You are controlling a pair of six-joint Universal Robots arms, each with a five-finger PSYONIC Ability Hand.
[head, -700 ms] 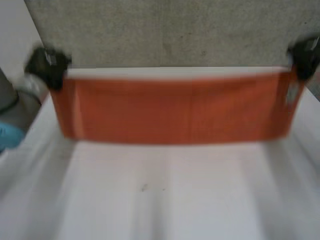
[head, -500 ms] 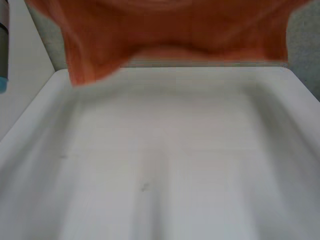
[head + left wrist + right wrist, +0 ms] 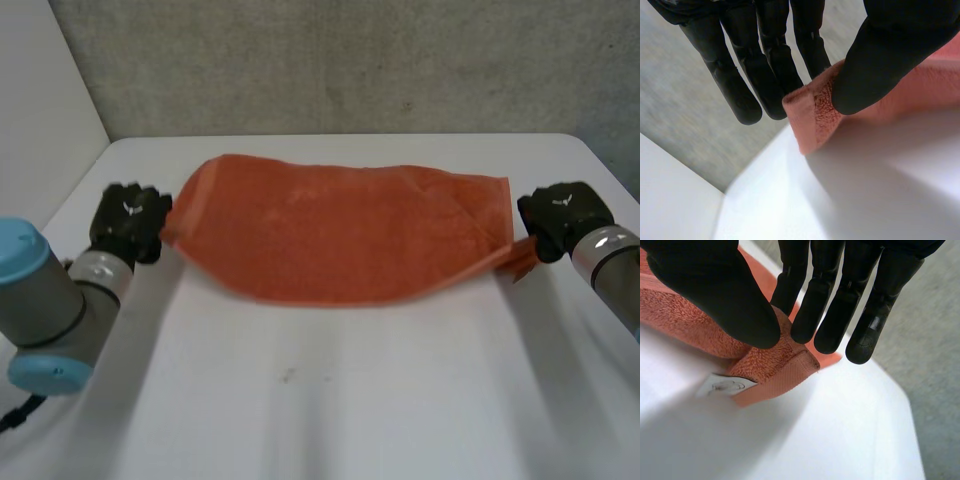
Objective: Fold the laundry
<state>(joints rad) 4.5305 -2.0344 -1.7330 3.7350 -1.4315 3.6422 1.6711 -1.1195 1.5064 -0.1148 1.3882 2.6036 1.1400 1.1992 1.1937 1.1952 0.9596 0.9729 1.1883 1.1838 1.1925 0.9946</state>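
Brought down since half a second ago: the orange towel (image 3: 340, 240), then flung up across the top of the head view, now held billowing above the far half of the white bench (image 3: 330, 400). Spread lengthwise between the two hands, far edge toward the grey wall (image 3: 330, 70), near edge bowed toward the camera, surface lightly rumpled.

At the towel's left end, the left hand (image 3: 128, 222), low above the bench. Seen in the left wrist view pinching the corner (image 3: 812, 115): thumb (image 3: 880, 65) pressed onto the cloth, straight fingers (image 3: 740, 85) close behind, corner folded up thick between them. Closed on the towel, not spread.

At the right end, the right hand (image 3: 560, 215), likewise low above the bench. In the right wrist view, thumb (image 3: 725, 295) down on the terry, fingers (image 3: 817, 300) straight and close behind, hemmed corner (image 3: 770, 365) bunched and nipped between thumb and nearest finger. Just under the pinch, a small white label (image 3: 725, 386) at the hem, hanging above the bench. In the head view, a bit of that corner sticking out below the hand toward the bench's near edge.
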